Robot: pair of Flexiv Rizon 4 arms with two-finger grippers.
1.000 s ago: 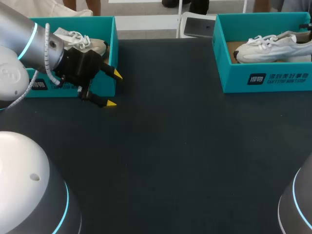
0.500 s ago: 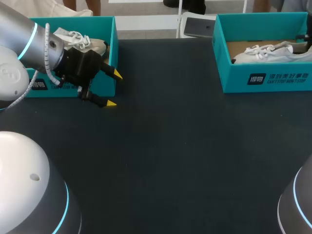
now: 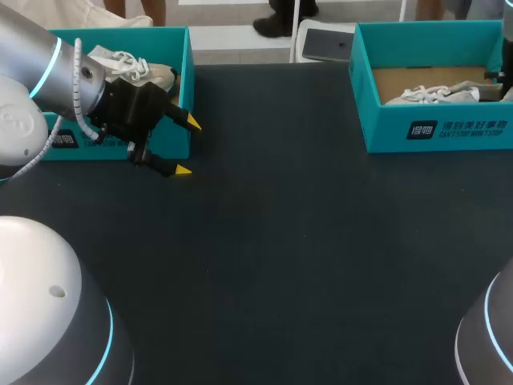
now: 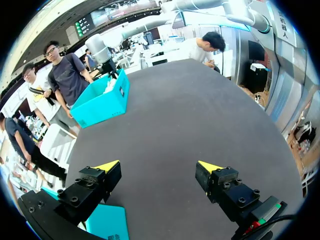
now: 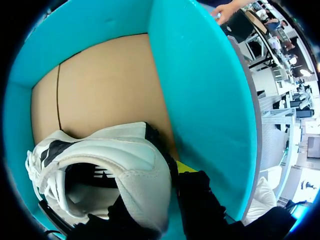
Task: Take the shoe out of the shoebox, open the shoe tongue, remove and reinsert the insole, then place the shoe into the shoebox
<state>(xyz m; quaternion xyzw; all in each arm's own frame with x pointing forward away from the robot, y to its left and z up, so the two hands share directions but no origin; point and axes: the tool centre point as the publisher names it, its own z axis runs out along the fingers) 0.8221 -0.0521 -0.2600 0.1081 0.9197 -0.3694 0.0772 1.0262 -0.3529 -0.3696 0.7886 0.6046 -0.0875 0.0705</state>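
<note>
A dark matte desk (image 3: 280,241) is seen, with a teal right box (image 3: 437,132) at its far right corner and a left box (image 3: 186,88) at its far left corner. The shoe (image 3: 437,94) is laid low inside the right box, on the brown floor. Its long axis runs along the desk's far edge, toe toward the left edge and heel toward the right edge. The heel is gripped by the right jaws, one yellow tip (image 5: 186,166) being seen between heel and box wall. The left jaws are held wide open and empty just beside the left box, in which another shoe (image 3: 132,68) is kept.
</note>
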